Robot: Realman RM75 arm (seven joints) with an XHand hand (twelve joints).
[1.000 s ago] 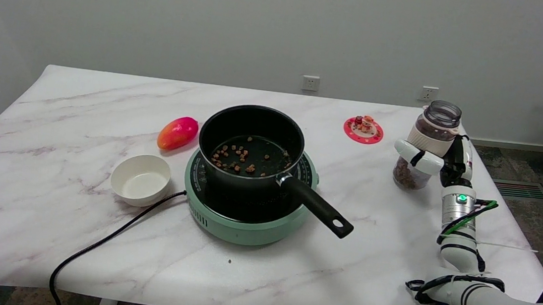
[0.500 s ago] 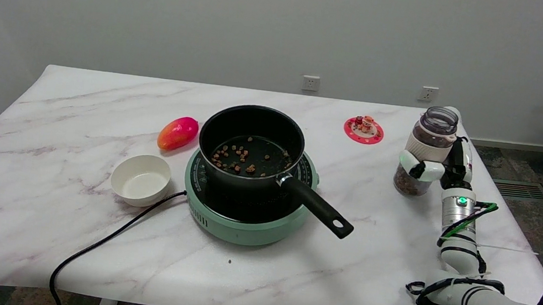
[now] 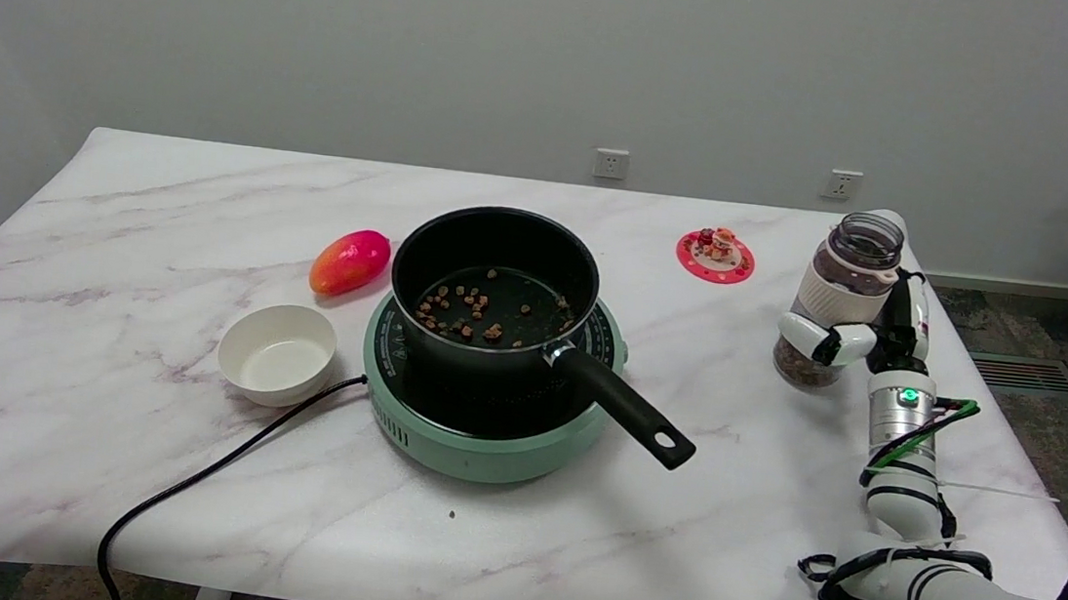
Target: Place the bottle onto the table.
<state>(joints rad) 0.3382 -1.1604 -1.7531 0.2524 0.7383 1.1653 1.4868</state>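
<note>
The bottle (image 3: 839,290) is a clear, open-topped jar with a white band round its middle and brown pieces inside. It stands upright at the table's right side, its base at or very near the marble top. My right hand (image 3: 860,327) wraps its fingers (image 3: 815,335) around the lower part of the bottle and grips it. The arm rises from the lower right corner of the head view. Whether the base touches the table I cannot tell.
A black saucepan (image 3: 494,286) holding brown pieces sits on a green hotplate (image 3: 482,432); its handle (image 3: 626,409) points to the front right. A red coaster with small figures (image 3: 715,255), a mango (image 3: 349,262), a white bowl (image 3: 277,352) and a black cable (image 3: 203,479) also lie on the table.
My right hand has shifted the bottle a little and brought it more upright. The fingers have slid lower on it. Nothing else has moved.
</note>
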